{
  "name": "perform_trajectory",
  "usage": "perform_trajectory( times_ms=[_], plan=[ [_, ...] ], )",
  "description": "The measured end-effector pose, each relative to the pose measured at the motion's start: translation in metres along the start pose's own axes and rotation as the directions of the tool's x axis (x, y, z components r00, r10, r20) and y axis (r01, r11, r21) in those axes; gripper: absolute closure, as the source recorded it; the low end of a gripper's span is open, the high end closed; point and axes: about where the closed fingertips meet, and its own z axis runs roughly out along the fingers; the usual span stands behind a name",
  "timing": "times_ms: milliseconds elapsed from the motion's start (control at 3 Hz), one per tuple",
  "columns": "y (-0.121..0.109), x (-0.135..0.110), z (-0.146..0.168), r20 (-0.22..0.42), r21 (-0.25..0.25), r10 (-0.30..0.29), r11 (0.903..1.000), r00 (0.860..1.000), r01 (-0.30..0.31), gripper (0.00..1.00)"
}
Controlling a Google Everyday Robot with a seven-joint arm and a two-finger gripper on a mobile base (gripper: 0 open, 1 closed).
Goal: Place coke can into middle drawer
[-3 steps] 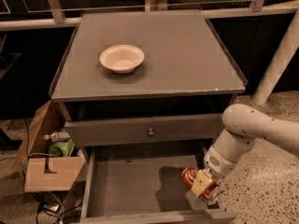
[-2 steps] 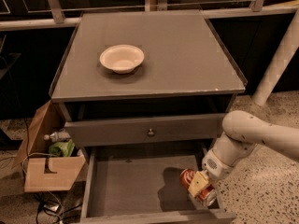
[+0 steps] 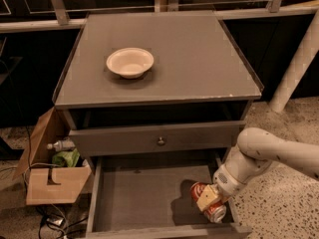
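At the lower left of the frame a cardboard box [image 3: 47,185] stands on the ground beside the cabinet, well apart from the work. The bowl [image 3: 129,62] on the cabinet top is also out of danger. Below the closed drawer front [image 3: 114,142] with the knob, the middle drawer [image 3: 139,198] is pulled out and its floor is bare. In its lower right corner the coke can [image 3: 198,189] is strongly tilted, almost on its side, near the right wall. The gripper [image 3: 208,200] is closed around the can; whether the can already touches the drawer floor cannot be told. The risk is in the release: a tilted can will probably roll, or it may strike the right wall or the front edge and fall outside. The arm [image 3: 259,156] could also knock that wall when it lifts.
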Motion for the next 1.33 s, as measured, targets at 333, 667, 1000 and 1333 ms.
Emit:
perform_trajectory(
  times_ms=[333,667,1000,1333],
  plan=[
    [-0.008,0.003,0.035,-0.03,-0.016,0.06,0.998,0.998,-0.061,1.0],
    [-0.015,-0.004,0.059,-0.026,-0.025,0.108,0.9937,0.994,-0.109,1.0],
    [-0.016,-0.005,0.062,-0.024,-0.026,0.114,0.9931,0.993,-0.114,1.0],
    [-0.017,-0.015,0.051,0.011,-0.041,0.14,0.9894,0.99,-0.139,1.0]
  ],
)
